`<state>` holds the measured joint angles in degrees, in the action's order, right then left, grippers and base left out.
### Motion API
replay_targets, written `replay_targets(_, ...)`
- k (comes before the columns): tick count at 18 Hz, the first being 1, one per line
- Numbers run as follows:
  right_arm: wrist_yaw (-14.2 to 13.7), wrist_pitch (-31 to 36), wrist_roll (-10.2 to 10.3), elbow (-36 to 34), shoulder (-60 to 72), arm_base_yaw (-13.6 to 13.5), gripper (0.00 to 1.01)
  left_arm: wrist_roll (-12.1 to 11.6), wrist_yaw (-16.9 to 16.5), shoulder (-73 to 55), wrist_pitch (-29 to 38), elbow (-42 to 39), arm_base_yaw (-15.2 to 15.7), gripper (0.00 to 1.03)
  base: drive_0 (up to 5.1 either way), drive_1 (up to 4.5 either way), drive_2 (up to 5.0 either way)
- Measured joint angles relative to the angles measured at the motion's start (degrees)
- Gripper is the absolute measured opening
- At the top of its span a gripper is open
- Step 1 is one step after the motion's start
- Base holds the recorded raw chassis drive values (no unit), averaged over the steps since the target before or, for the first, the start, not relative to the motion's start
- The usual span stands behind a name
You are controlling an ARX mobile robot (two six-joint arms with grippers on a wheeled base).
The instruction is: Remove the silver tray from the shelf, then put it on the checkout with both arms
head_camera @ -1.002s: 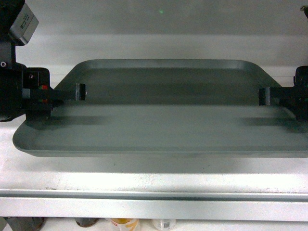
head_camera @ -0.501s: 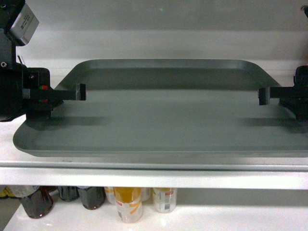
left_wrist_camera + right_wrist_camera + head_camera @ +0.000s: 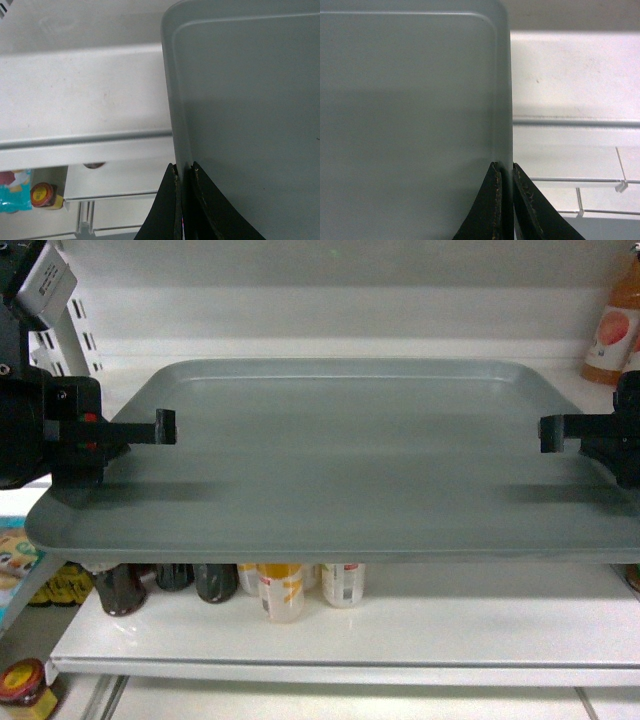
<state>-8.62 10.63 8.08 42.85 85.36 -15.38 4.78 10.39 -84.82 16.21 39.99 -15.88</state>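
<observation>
The silver tray hangs level in the air, held at both short ends. My left gripper is shut on its left rim, with one finger inside the rim and one outside. My right gripper pinches the right rim the same way. The tray fills most of both wrist views. The white shelf lies beyond and below the tray, its front lip running across both wrist views. The checkout is out of view.
A lower white shelf board carries dark bottles and yellow and white bottles under the tray's front edge. An orange juice bottle stands at the back right. A red-lidded jar sits low on the left.
The tray, still gripped at both ends, has moved back from the shelf. The shelf's front lip has slid up behind the tray, and the lower shelf with its bottles has come into view.
</observation>
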Motion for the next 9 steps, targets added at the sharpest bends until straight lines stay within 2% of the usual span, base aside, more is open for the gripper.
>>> replay_targets(9, 0.0, 0.1, 0.0, -0.1, 0.0, 0.0, 0.03, 0.0, 0.1, 0.1, 0.0, 0.0, 0.0, 0.04, 0.1, -4.04, 4.2)
